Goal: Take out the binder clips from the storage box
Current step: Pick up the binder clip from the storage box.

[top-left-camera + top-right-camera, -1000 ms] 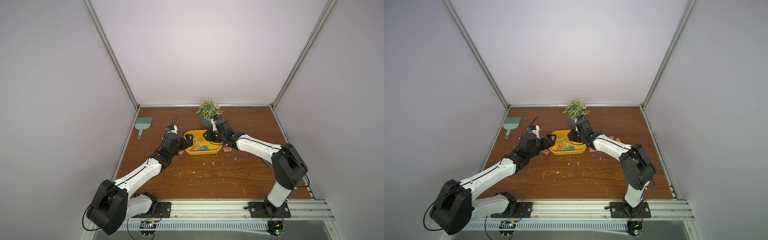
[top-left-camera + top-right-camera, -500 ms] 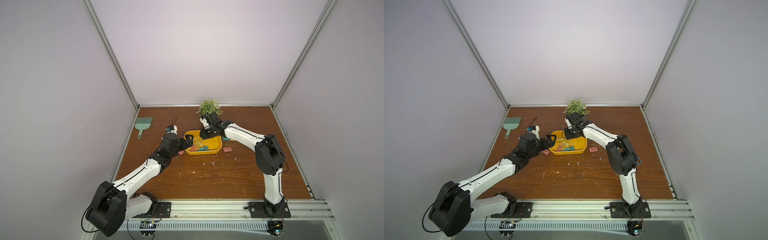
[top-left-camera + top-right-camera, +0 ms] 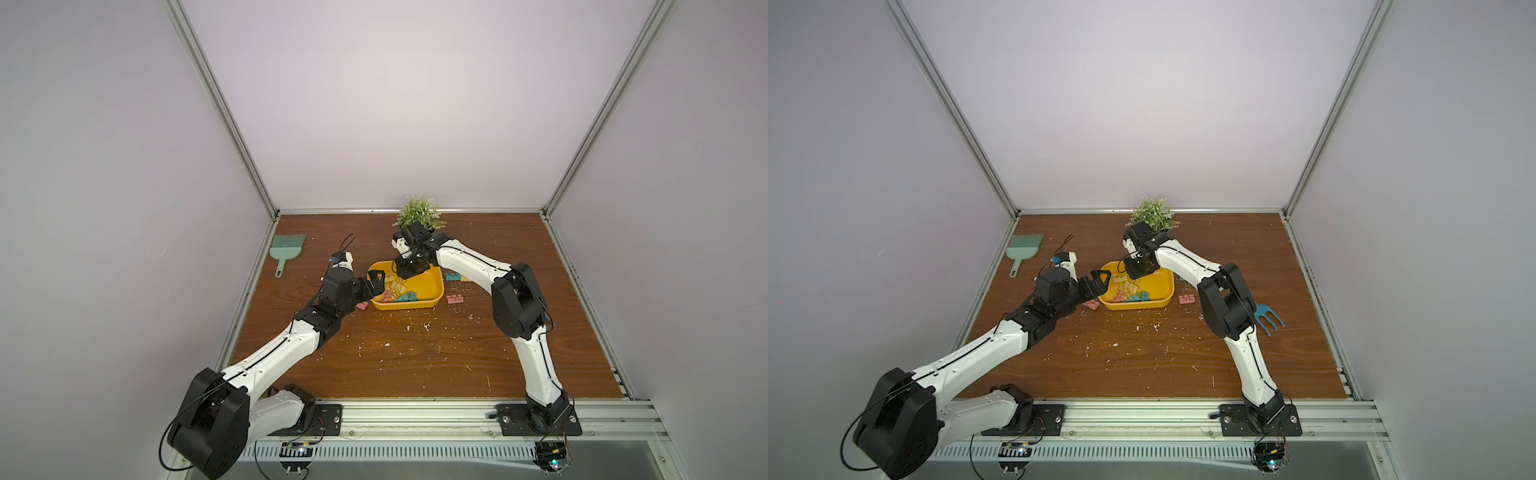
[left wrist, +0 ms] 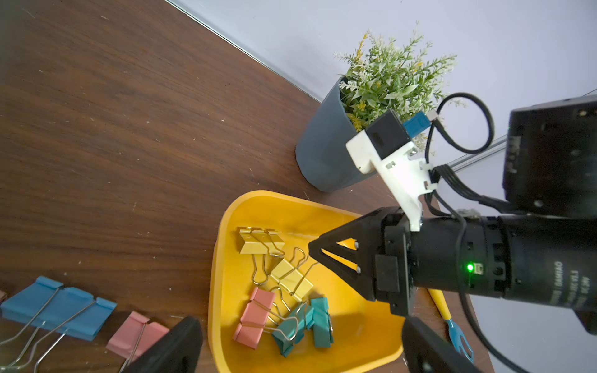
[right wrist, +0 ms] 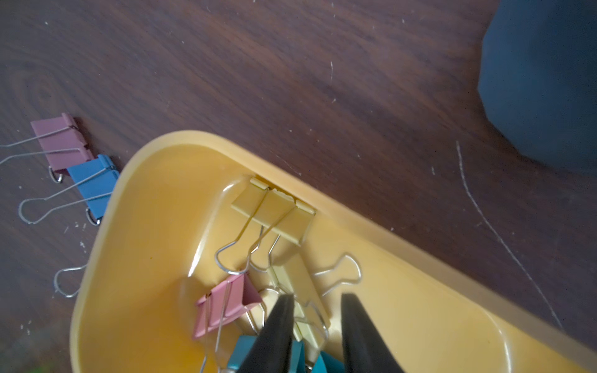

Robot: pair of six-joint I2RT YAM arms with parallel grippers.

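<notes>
The yellow storage box (image 3: pixel 430 291) sits mid-table and holds yellow, pink and teal binder clips (image 4: pixel 292 280). My right gripper (image 5: pixel 318 310) points down into the box's far left part. Its fingers stand a little apart, astride a yellow clip (image 5: pixel 298 281), and nothing is squeezed between them. In both top views it shows over the box (image 3: pixel 405 272) (image 3: pixel 1136 272). My left gripper (image 4: pixel 300 355) is wide open at the box's left rim (image 3: pixel 374 282), with nothing in it. A blue clip (image 4: pixel 61 305) and a pink clip (image 4: pixel 137 332) lie on the table left of the box. More clips (image 3: pixel 455 298) lie to its right.
A grey-blue plant pot (image 4: pixel 323 151) stands just behind the box, close to the right wrist. A green brush (image 3: pixel 286 249) lies at the far left. A blue fork-shaped tool (image 3: pixel 1266 318) lies right of the right arm. White crumbs dot the wooden table (image 3: pixel 415 353).
The right arm has folded its elbow inward, and its gripper has shifted left and down into the box, jaws slightly narrower. The left arm has barely moved.
</notes>
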